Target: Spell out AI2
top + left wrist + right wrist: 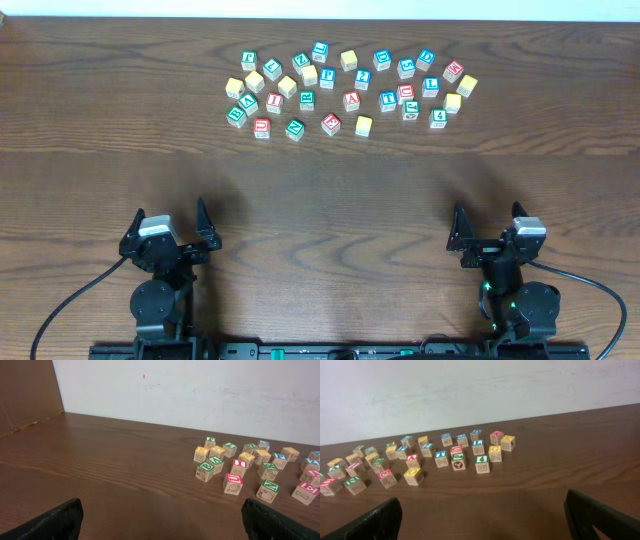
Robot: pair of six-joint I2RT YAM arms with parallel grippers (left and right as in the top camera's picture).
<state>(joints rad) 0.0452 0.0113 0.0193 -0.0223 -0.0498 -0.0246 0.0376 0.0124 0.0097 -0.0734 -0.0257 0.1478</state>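
Note:
Several lettered wooden blocks lie in a loose cluster (345,88) at the far middle of the table. A red-topped block that looks like an A (351,100) sits near the cluster's centre. The other letters are too small to read surely. The cluster shows at the right in the left wrist view (250,467) and at the left and centre in the right wrist view (420,457). My left gripper (170,228) (160,522) is open and empty near the front edge. My right gripper (488,228) (480,520) is open and empty at the front right. Both are far from the blocks.
The brown wooden table (330,190) runs to a white wall (200,390) behind the blocks. A green block marked 4 (438,118) (481,462) sits at the cluster's near right. A wooden side panel (25,390) stands at the far left.

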